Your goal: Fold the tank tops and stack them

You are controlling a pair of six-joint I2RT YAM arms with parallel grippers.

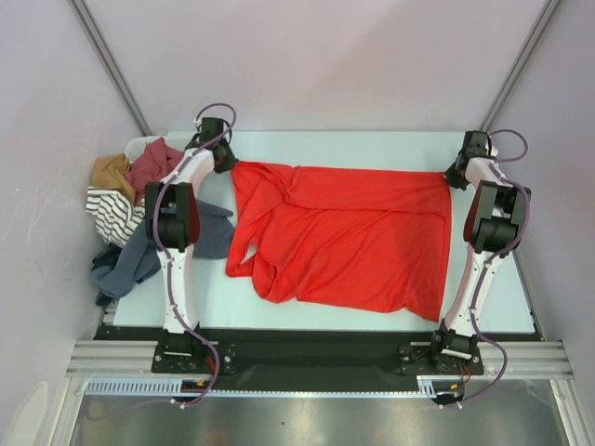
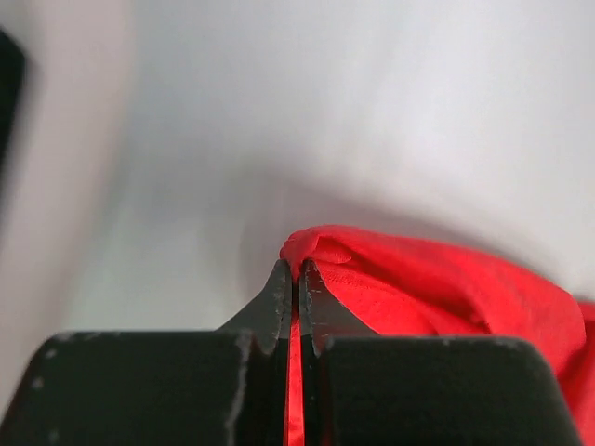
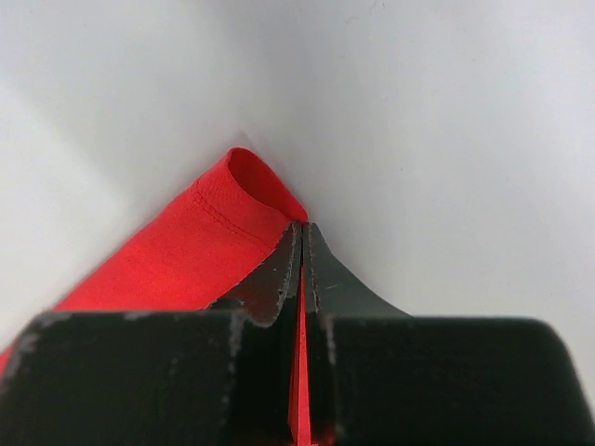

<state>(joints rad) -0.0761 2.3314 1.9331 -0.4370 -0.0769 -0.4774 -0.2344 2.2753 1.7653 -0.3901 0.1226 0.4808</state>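
Observation:
The large red tank top lies spread and wrinkled across the middle of the white table. My left gripper is shut on its far left corner; red cloth shows pinched between the closed jaws. My right gripper is shut on its far right corner, with a rolled red hem beside the closed jaws. A dark cloth, perhaps the navy tank top, lies crumpled under my left arm at the table's left edge.
A pile of clothes sits at the far left: a tan piece, a maroon piece, a striped piece. A white basket rim shows behind them. Grey walls close in the table on three sides.

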